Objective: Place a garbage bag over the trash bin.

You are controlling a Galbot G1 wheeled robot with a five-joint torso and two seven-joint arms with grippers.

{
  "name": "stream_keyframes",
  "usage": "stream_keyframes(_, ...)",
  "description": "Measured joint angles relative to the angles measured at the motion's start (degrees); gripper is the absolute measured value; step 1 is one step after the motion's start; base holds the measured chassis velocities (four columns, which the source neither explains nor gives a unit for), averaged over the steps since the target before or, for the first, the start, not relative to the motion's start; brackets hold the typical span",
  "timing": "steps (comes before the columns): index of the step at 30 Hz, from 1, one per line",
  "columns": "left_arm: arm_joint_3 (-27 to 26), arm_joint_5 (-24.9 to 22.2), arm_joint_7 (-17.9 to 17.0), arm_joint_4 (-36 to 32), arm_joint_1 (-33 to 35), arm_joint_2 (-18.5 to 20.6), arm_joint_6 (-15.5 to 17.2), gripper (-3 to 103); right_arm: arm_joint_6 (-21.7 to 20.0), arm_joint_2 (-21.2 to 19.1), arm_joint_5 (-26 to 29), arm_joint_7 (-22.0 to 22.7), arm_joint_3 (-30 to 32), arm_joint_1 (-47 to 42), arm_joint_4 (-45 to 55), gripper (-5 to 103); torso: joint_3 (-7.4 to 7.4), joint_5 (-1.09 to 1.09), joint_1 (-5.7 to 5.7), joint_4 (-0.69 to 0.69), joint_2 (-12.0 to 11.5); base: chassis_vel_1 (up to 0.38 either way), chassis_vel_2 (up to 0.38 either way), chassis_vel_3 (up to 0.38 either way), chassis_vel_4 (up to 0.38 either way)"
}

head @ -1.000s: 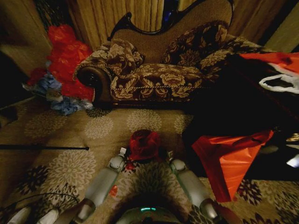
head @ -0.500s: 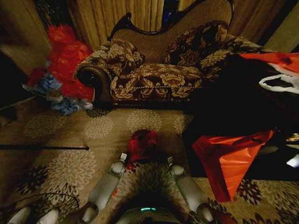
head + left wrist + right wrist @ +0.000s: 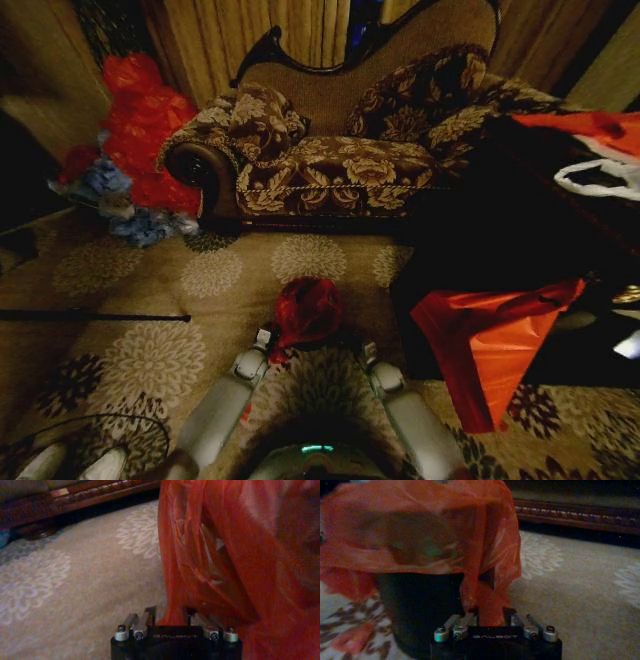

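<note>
The garbage bag (image 3: pixel 307 308), thin shiny red film, is draped over the top of the trash bin on the patterned carpet just in front of me. In the right wrist view the red film (image 3: pixel 420 528) covers the upper part of the black trash bin (image 3: pixel 420 603), whose lower side is bare. My left gripper (image 3: pixel 262 340) sits at the bag's left edge, and its fingers are letting go of a fold of the film (image 3: pixel 170 612). My right gripper (image 3: pixel 367 352) is at the bag's right edge and is letting go of a hanging strip of the film (image 3: pixel 489 612).
A floral sofa (image 3: pixel 330 150) stands behind the bin. A heap of red and blue bags (image 3: pixel 140 140) lies at its left. A large orange-red sheet (image 3: pixel 490 340) hangs from a dark table (image 3: pixel 500 230) on the right. A black rod (image 3: pixel 95 317) lies on the carpet.
Both grippers have risen a little and begun to open, letting go of the red film at the bin's sides. The bag's top now sits a little flatter.
</note>
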Motion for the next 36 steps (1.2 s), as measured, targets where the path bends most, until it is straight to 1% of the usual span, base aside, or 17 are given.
stream_keyframes(2,-0.35,-0.08,-0.81,-2.4,1.55,0.8,0.06,48,0.44,-0.15,-0.03,0.06,1.06,-2.61,2.12,45,0.0,0.01,0.0,0.0,0.0,0.0,0.0,0.0,0.0)
stream_keyframes(3,-0.35,-0.08,-0.81,-2.4,1.55,0.8,0.06,48,0.44,-0.15,-0.03,0.06,1.06,-2.61,2.12,45,0.0,0.01,0.0,0.0,0.0,0.0,0.0,0.0,0.0)
stream_keyframes(4,-0.46,-0.09,-1.29,-3.73,2.61,1.36,0.07,53,0.6,-0.06,0.42,0.31,1.97,-4.67,3.84,45,0.0,-0.01,0.0,0.01,0.0,0.0,0.0,0.0,0.0)
stream_keyframes(5,-0.56,-0.07,-1.48,-4.61,3.38,1.82,0.07,53,0.81,0.12,0.63,0.64,2.52,-6.23,5.03,50,0.0,-0.02,0.0,0.0,0.0,0.0,0.0,0.0,0.0)
stream_keyframes(7,-0.94,-0.06,-1.97,-6.61,4.86,2.63,0.09,64,2.07,1.01,-0.21,2.42,3.34,-9.81,7.87,61,-0.01,0.01,0.0,-0.01,0.0,0.0,0.0,0.0,0.0)
stream_keyframes(8,-0.94,-0.06,-1.97,-6.61,4.86,2.63,0.09,64,2.07,1.01,-0.21,2.42,3.34,-9.81,7.87,61,-0.01,0.01,0.0,-0.01,0.0,0.0,0.0,0.0,0.0)
stream_keyframes(10,-1.16,-0.03,-2.54,-8.58,6.42,3.14,0.17,76,4.73,2.44,-2.78,4.0,3.7,-11.82,9.23,73,0.0,-0.01,0.0,-0.01,0.0,0.0,0.0,0.0,0.0)
stream_keyframes(11,-1.22,-0.05,-2.83,-9.69,7.19,3.37,0.31,81,5.55,3.04,-3.37,4.33,3.89,-12.2,9.44,73,0.0,0.0,0.0,0.0,0.0,0.0,0.0,0.0,0.0)
stream_keyframes(12,-1.22,-0.05,-2.83,-9.69,7.19,3.37,0.31,81,5.55,3.04,-3.37,4.33,3.89,-12.2,9.44,73,0.0,0.0,0.0,0.0,0.0,0.0,0.0,0.0,0.0)
stream_keyframes(16,-1.03,-1.11,-4.59,-13.75,10.73,3.69,0.64,96,5.47,4.59,-0.34,5.82,4.72,-13.53,11.01,94,0.0,-0.01,0.0,0.0,0.0,0.0,0.0,0.0,0.0)
stream_keyframes(19,-1.25,-1.22,-4.95,-14.88,12.42,3.84,0.28,99,5.43,4.23,0.52,5.84,5.02,-14.2,11.79,99,0.0,-0.02,0.0,0.0,0.0,0.0,0.0,0.0,0.0)
stream_keyframes(24,-2.7,-0.74,-4.47,-17.05,15.52,6.25,-0.74,100,5.25,3.82,3.01,5.8,5.51,-15.58,13.21,100,0.0,0.01,0.0,0.0,0.0,0.0,0.0,0.0,0.0)
stream_keyframes(27,-4.0,0.13,-2.22,-17.9,16.67,7.75,-2.07,100,5.34,3.83,3.19,5.7,5.75,-15.82,13.3,100,0.0,0.0,0.0,0.0,0.0,0.0,0.0,0.0,0.0)
stream_keyframes(29,-4.95,0.29,1.44,-20.64,18.28,10.03,-3.21,100,5.51,3.72,3.21,5.6,6.39,-16.13,12.96,100,0.0,0.02,0.0,0.01,0.0,0.0,0.0,0.0,0.0)
stream_keyframes(31,-4.89,0.65,2.18,-21.96,18.81,10.62,-3.62,100,5.7,3.53,3.13,5.6,6.68,-16.17,12.5,100,0.0,0.01,0.0,0.01,0.0,0.0,0.0,0.0,0.0)
stream_keyframes(34,-3.82,7.21,4.6,-25.5,19.9,12.28,-5.46,100,5.74,3.08,2.99,5.71,6.84,-16.2,11.9,100,0.0,0.0,0.0,0.0,0.0,0.0,0.0,0.0,0.0)
stream_keyframes(36,-3.18,9.64,4.9,-26.22,19.96,12.7,-5.89,100,5.61,3.23,2.91,5.78,6.86,-16.12,11.8,100,0.0,0.0,0.0,0.0,0.0,0.0,0.0,0.0,0.0)
